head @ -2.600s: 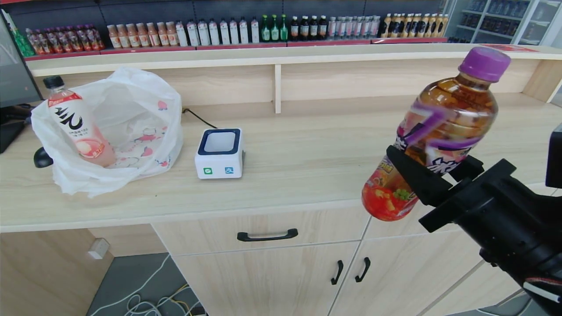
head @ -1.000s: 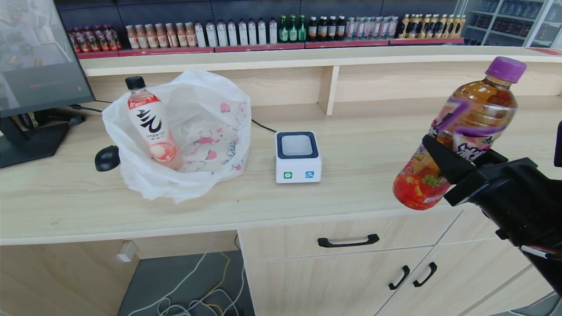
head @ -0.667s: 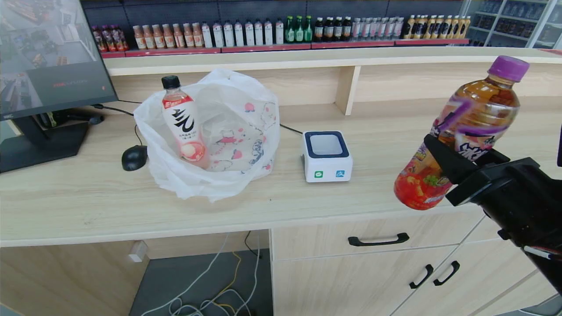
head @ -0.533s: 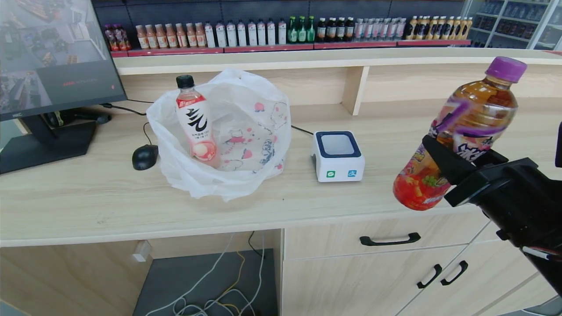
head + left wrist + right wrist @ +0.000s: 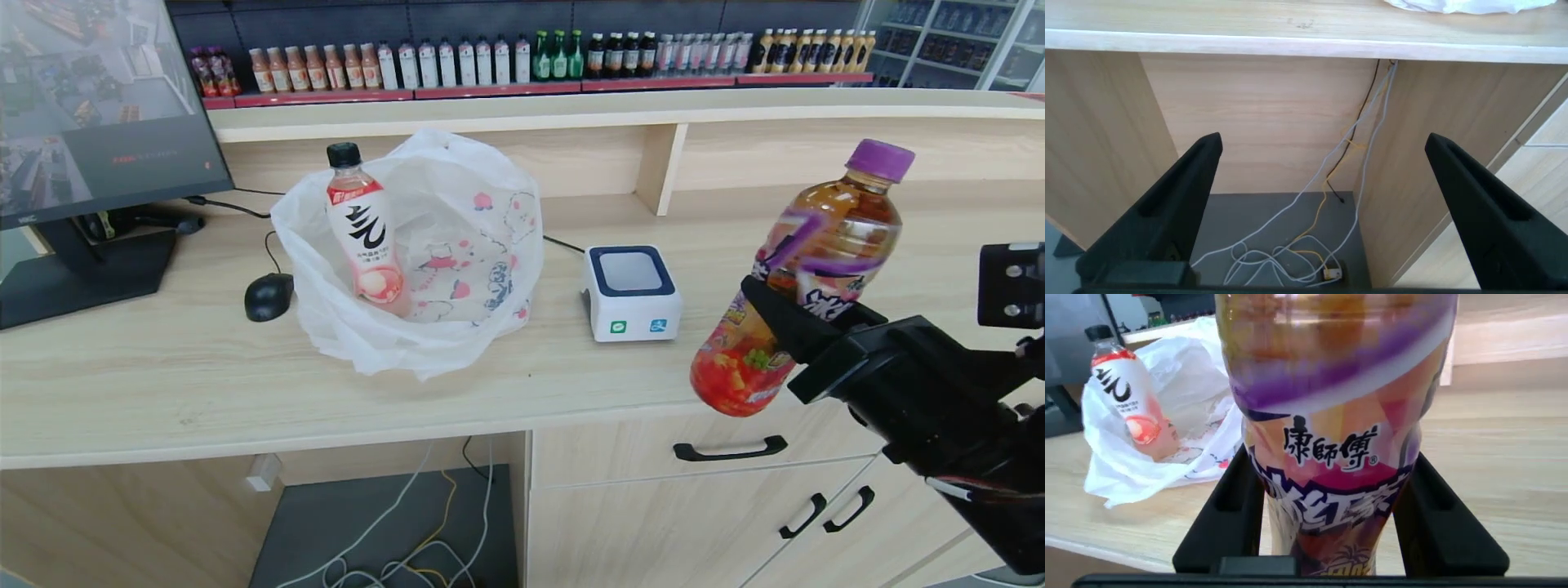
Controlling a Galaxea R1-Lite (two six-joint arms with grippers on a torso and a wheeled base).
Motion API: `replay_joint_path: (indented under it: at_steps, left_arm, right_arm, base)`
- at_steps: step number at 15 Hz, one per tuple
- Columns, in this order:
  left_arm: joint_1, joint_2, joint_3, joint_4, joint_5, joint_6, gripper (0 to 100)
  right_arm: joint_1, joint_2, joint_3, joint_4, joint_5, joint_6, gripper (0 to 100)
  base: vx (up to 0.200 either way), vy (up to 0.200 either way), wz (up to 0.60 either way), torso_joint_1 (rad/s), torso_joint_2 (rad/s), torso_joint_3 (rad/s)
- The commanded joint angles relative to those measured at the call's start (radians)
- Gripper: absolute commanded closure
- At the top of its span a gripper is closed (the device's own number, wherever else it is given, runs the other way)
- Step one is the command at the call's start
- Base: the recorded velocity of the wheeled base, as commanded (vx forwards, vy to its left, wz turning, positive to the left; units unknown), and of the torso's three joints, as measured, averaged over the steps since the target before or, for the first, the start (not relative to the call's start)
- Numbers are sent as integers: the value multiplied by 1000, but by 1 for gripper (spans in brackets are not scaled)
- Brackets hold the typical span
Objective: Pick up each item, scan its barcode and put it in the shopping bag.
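The right gripper [image 5: 816, 317] is clamped around the lower middle of a tea bottle [image 5: 808, 261] with a purple cap, a black finger on either side of the label, and it holds the bottle tilted, with the cap leaning up and away from the wrist and the red base hanging below the fingers. From the right wrist view the same gripper [image 5: 1335, 508] has the bottle [image 5: 1339, 400] squeezed snugly between both fingers. Hand and bottle hang just off the front edge of the wooden counter [image 5: 163, 367], above a drawer handle [image 5: 729, 449]. To the left of that hand, a little farther back on the counter, sits the white scanner [image 5: 631, 294] with its dark-framed window facing up. Beyond the scanner, farther to the hand's left, the white shopping bag [image 5: 490, 204] stands open with a pink peach-drink bottle [image 5: 365, 233] leaning inside it, black cap up; the wrist camera catches the bag [image 5: 1184, 400] and that bottle [image 5: 1127, 400] off past the held bottle. Just beyond the bag lies a black mouse [image 5: 268, 296], and farther that way stands a monitor [image 5: 90, 98]. The left gripper [image 5: 1323, 155] is out in front of the counter, higher than the countertop, with its fingers spread wide and nothing between them, facing the open space under the counter where loose cables [image 5: 1315, 237] trail on the floor.
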Motion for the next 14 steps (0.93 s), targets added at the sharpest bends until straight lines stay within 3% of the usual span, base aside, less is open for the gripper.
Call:
replay_joint_path:
  at_steps: [1,4,5,6,10,14]
  left_arm:
    - [-1,0,0,0,1,0,0]
    - [-1,0,0,0,1,0,0]
    - [-1,0,0,0,1,0,0]
    - [-1,0,0,0,1,0,0]
    - [-1,0,0,0,1,0,0]
    - [-1,0,0,0,1,0,0]
  right_arm:
    - [43,37,-88,3,9,67,100]
    - [43,57,-148,4,27,174,100]
    - [65,80,-148,3,27,345,100]
    - [69,97,-174,3,29,418,100]
    - [74,194,-359,4,27,523,100]
    - [94,220,-439,41,21,630,100]
  base:
    - [0,0,0,0,0,0]
    - [0,0,0,0,0,0]
    - [0,0,0,0,0,0]
    - [0,0,0,0,0,0]
    - [0,0,0,0,0,0]
    - [0,0,0,0,0,0]
